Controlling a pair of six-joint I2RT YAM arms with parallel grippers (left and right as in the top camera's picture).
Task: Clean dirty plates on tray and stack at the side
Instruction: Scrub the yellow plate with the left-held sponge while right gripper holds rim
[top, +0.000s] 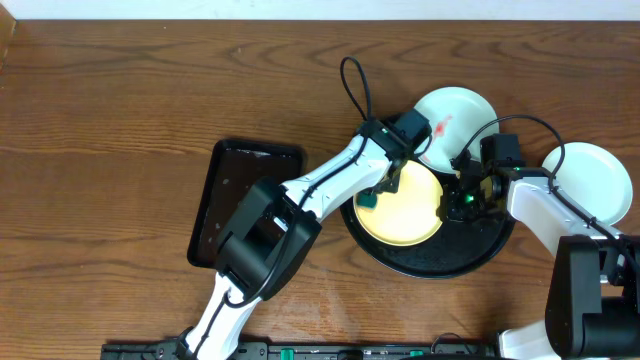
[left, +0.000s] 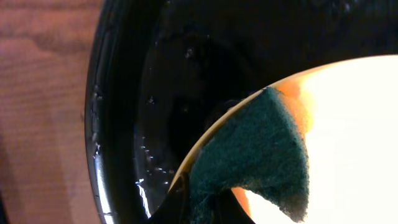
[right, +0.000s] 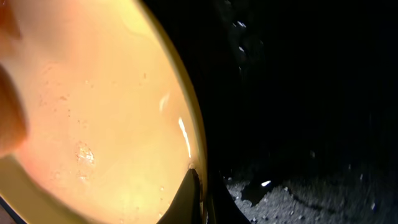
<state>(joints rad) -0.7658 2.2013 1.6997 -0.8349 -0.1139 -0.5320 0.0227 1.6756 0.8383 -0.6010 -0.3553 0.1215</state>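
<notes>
Left tool (top: 376, 190) pinches green scouring pad (left: 255, 155) flat on yellow plate (top: 408, 212) inside round black tray (top: 450, 262); right tool (top: 462, 200) clamps that plate's right rim. Streaked white plate (top: 455, 108) over tray's far part.

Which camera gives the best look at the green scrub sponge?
Left wrist: the green sponge shows large and textured against the yellow plate. Overhead shows only a small green patch; the right wrist view shows only its orange side at the left edge.
</notes>
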